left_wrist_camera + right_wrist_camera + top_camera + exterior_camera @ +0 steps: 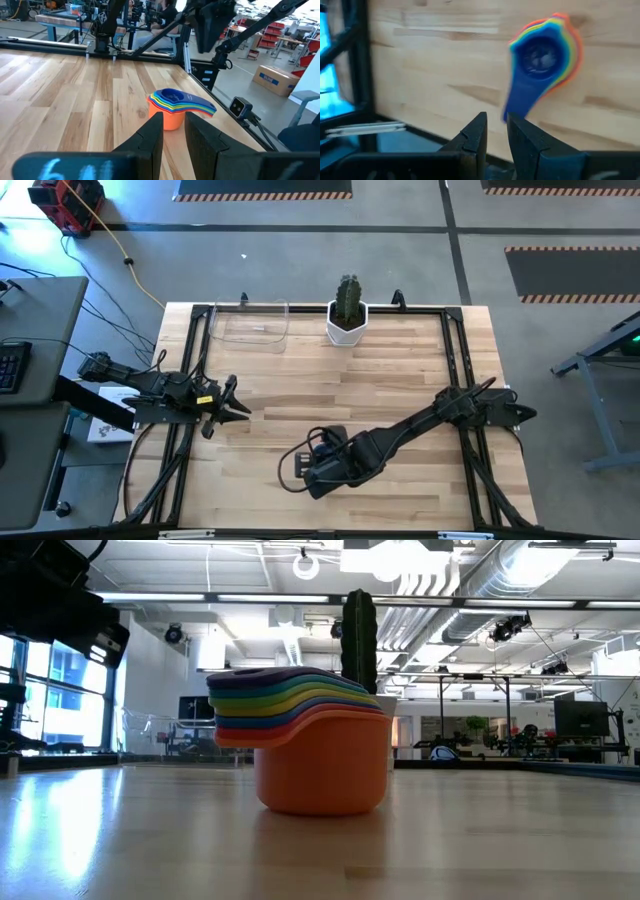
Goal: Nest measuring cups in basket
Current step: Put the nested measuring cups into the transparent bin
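Industrial lab: exposed ceiling ducts [520, 580], hazard-striped floor [265, 195], workbenches [65, 20].
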Available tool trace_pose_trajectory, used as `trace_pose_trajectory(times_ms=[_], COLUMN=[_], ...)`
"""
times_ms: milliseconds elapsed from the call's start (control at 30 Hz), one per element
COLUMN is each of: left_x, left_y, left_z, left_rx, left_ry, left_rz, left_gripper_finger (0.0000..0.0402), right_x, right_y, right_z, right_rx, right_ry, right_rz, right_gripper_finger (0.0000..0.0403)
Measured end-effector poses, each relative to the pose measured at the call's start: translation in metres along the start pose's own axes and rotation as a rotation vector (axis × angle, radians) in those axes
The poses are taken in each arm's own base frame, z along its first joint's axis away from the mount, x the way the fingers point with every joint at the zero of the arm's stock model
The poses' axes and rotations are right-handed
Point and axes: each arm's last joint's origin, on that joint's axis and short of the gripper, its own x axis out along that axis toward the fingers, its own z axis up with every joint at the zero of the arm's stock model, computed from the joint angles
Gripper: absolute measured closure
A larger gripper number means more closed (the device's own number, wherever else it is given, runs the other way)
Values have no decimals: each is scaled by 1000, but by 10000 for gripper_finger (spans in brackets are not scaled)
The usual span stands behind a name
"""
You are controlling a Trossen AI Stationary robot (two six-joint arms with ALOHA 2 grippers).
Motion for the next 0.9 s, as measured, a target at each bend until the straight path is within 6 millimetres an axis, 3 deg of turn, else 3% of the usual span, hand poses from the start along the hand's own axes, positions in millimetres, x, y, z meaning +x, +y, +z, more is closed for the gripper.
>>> trace_pose_trajectory(times_ms=[467, 900], left_x=[0, 0], left_y=[0, 0], left_z=[0, 0], left_rx=[0, 0], left_ry=[0, 0], left_rz=[0, 0], left_gripper_finger=[332, 332], right_x=[-10, -76], right_y=[-23, -16], right_z=[21, 76], right_rx=[-16, -246], right_ry=[-122, -427], right_rz=[-254, -64], right_gripper_finger=[336, 336])
